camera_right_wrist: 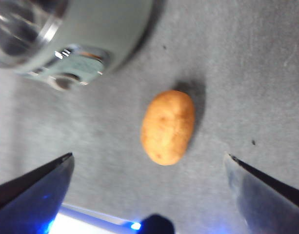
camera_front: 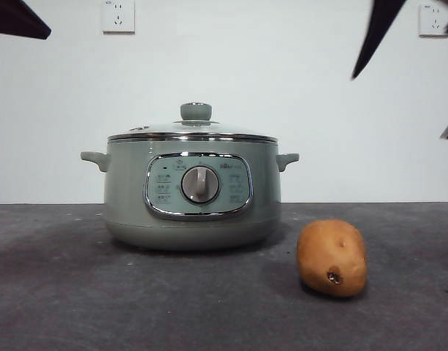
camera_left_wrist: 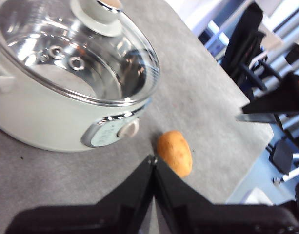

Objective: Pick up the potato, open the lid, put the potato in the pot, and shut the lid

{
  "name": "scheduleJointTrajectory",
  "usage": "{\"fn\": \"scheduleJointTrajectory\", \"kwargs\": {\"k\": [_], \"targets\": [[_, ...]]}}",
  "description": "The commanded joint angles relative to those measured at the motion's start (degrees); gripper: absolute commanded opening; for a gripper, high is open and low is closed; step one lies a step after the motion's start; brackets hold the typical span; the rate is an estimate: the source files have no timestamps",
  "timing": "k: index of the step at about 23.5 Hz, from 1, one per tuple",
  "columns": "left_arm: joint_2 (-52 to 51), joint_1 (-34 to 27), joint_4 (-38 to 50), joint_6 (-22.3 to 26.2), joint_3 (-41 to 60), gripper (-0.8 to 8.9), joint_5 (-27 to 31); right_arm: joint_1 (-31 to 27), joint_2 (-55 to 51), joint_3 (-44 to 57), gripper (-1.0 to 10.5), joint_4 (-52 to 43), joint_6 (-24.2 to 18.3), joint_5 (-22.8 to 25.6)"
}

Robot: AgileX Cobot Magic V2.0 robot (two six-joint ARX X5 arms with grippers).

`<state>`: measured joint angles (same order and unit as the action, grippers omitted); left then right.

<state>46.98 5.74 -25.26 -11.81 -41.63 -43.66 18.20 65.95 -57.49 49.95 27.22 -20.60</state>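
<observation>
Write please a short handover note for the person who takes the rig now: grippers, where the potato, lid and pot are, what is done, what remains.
Left gripper: shut, empty, above the table near the pot's front.
Right gripper: open wide, empty, above the potato, not touching it.
Potato lies on the grey table, in front of the pot and to one side, apart from it.
Lid sits closed on the pot, knob up.
Done: nothing yet.
Left: grasp the potato, lift the lid, put the potato in the pot, close the lid.

The lid [camera_left_wrist: 81, 53] is clear glossy glass with a chrome rim, the pot [camera_front: 128, 205] smooth satin, the potato [camera_front: 332, 257] matt-skinned.
</observation>
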Motion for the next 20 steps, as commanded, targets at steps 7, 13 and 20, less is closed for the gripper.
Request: {"fn": "scheduleJointTrajectory", "kwargs": {"k": [7, 13, 20], "targets": [[1.05, 2.40, -1.77, 4.39, -2.10, -0.05, -0.17, 12.98, 18.49, -8.37, 5.2, 3.23, 3.10, 11.43], [2.27, 2.62, -1.75, 5.70, -2.10, -0.05, 0.20, 18.29, 30.97, -8.98, 5.2, 2.62, 4.31, 17.27], [5.05, 2.62, -2.38, 7.19, -2.10, -0.05, 0.20, 19.30, 34.84, -8.98, 4.9, -1.40, 4.26, 18.08]]}}
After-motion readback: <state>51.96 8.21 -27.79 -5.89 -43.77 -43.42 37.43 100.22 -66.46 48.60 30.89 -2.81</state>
